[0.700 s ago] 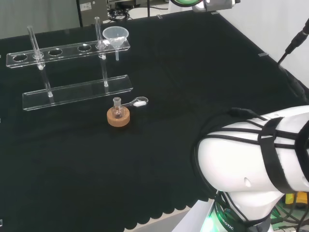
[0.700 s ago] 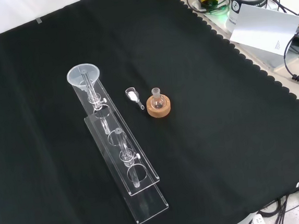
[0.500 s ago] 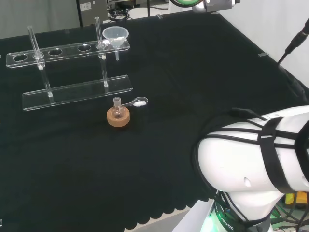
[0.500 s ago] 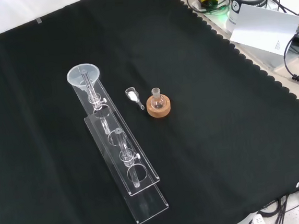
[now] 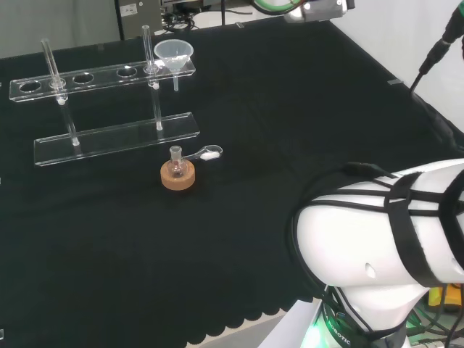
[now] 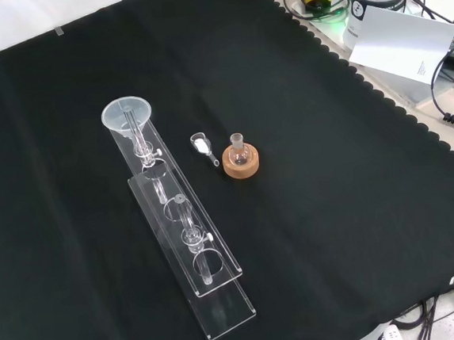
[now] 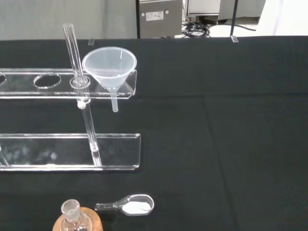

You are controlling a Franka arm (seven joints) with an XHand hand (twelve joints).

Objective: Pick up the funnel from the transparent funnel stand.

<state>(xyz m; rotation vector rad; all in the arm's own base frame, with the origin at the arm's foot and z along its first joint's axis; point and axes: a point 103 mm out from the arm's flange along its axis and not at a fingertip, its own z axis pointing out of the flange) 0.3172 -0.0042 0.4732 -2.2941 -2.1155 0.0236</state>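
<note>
One clear cone-shaped funnel (image 7: 109,70) upright in the transparent stand's (image 7: 57,86) end hole; hand's state indiscernible.

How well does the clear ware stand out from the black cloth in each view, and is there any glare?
Head view: the funnel and stand show mainly as bright edges, with green glare at the top. Front view: the stand reads by pale outlines; the cork ring is clearest. Wrist view: the funnel is distinct, with soft reflections on the stand's base plate.
</note>
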